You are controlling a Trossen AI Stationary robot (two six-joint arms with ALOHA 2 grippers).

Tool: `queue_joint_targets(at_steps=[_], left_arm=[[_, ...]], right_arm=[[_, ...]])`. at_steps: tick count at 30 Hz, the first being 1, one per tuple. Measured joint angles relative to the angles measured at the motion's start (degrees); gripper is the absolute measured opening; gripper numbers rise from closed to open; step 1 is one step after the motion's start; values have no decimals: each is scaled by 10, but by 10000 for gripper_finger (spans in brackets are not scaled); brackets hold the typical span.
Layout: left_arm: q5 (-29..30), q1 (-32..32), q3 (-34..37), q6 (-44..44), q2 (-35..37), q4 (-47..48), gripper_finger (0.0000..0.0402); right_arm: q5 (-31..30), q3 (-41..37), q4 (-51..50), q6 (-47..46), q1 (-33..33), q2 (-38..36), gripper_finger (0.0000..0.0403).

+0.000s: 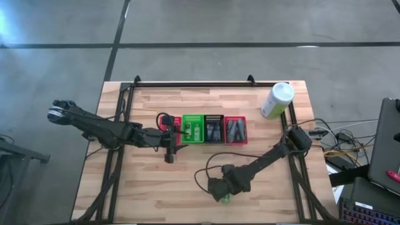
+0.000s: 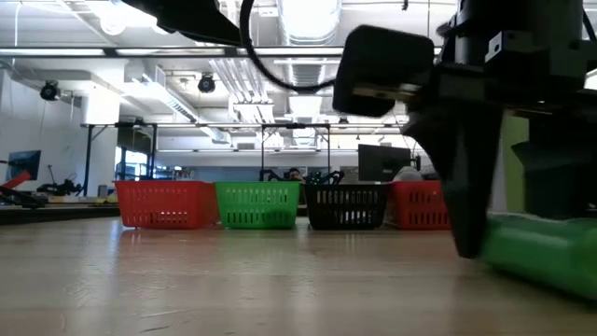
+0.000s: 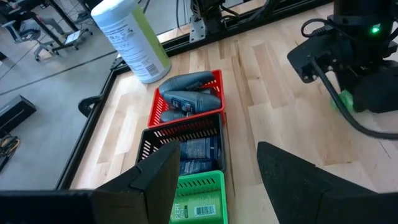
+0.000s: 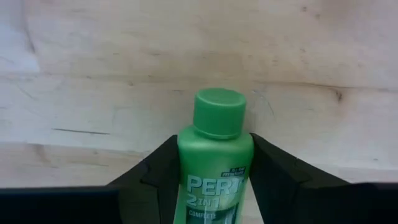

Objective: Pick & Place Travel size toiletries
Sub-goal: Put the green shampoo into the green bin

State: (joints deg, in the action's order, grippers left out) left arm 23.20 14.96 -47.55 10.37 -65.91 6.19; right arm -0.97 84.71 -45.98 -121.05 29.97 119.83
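A bright green mini bottle with a green cap lies on the wood near the table's near edge, also seen as the green bottle and the bottle. My right gripper is shut on it, the same right gripper standing over it. My left gripper is open and hovers by the row of small baskets at mid-table, that gripper beside the green basket. Grey oval bottles lie in the far red basket, dark packets in the black one, green bottles in the green one. My right gripper pinches the green bottle by its body just below the shoulder, one finger on each side. The fingers come from above, pointing down, across the bottle. The bottle lies lengthwise on the table with its cap pointing away from the wrist.
Several small mesh baskets stand in a row at mid-table: red, green, black, red. A tall white-and-green canister stands at the far right corner. Cables trail over the wood by the right arm. Bare wood lies at the near left.
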Motion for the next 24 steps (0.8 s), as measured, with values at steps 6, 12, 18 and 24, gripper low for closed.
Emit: queue_joint_targets(at_steps=[6,12,18,24], left_arm=[[1,-2,0,-31,49,1,220],[8,-19,0,-151,102,2,220],[4,-15,13,-142,73,-56,220],[126,-12,25,-123,29,-197,220]], right_arm=[[-148,-12,-47,-50,5,-70,155],[-353,-61,-91,-90,-19,-187,150],[-481,-106,-59,-22,-72,-281,150],[-538,-110,79,154,-147,-309,148]])
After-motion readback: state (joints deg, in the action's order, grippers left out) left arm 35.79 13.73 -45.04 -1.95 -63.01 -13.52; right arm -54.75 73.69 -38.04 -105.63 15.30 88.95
